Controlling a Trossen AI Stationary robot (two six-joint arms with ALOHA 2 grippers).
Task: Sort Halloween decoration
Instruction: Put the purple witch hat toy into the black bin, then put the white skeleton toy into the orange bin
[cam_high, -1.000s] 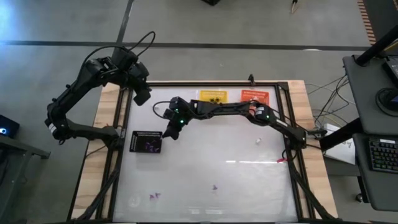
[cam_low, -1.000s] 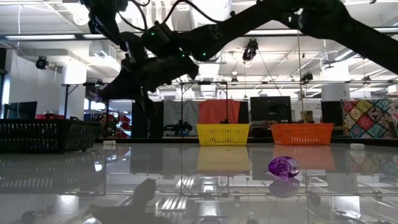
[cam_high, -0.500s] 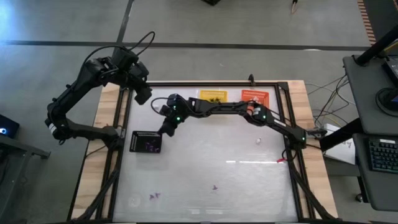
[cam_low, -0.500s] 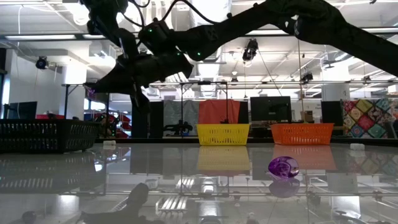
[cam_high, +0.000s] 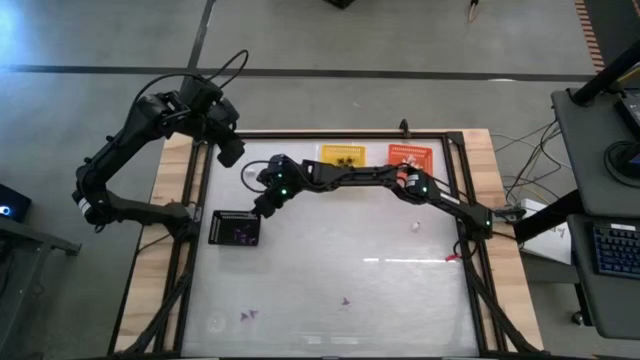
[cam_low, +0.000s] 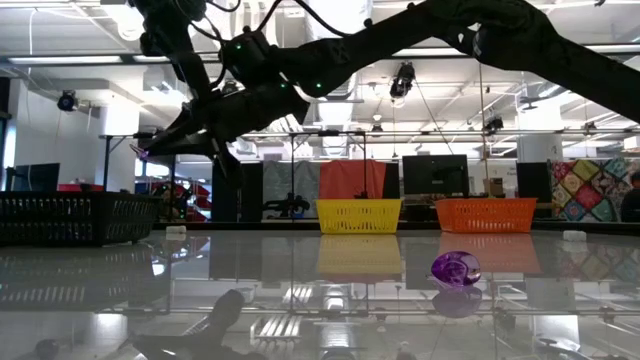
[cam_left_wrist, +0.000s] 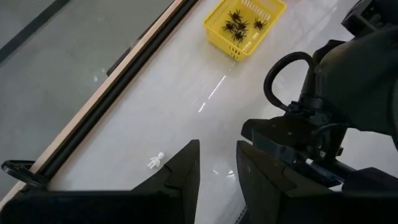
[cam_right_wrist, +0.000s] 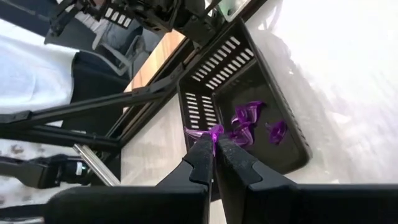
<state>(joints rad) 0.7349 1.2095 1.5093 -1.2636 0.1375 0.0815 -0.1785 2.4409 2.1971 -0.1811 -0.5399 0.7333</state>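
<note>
My right gripper (cam_high: 262, 206) reaches across to the left side of the table and is shut on a small purple trinket (cam_right_wrist: 210, 132). It is above the far-right corner of the black mesh basket (cam_high: 236, 228), which holds several purple trinkets (cam_right_wrist: 249, 119). In the low view the gripper (cam_low: 148, 151) hangs well above the table. My left gripper (cam_high: 230, 153) is raised over the far left corner, open and empty (cam_left_wrist: 217, 163). My right gripper pinches the purple trinket (cam_right_wrist: 203, 132) between its two fingertips (cam_right_wrist: 231, 149). The fingers slant down from the table's right. The trinket sticks out past the tips and is lifted clear, above the black basket (cam_right_wrist: 249, 93).
A yellow basket (cam_high: 343, 155) with black spiders and an orange basket (cam_high: 408, 155) stand at the far edge. Loose purple trinkets (cam_high: 247, 315) (cam_high: 345, 300) lie near the front. A white one (cam_high: 415, 226) lies at the right, and a tiny white figure (cam_left_wrist: 155, 160) near the far left rail.
My right gripper has gone toward the table's left edge, toward the black basket, carrying the purple trinket. In the low view its fingers have tipped nearer to level.
</note>
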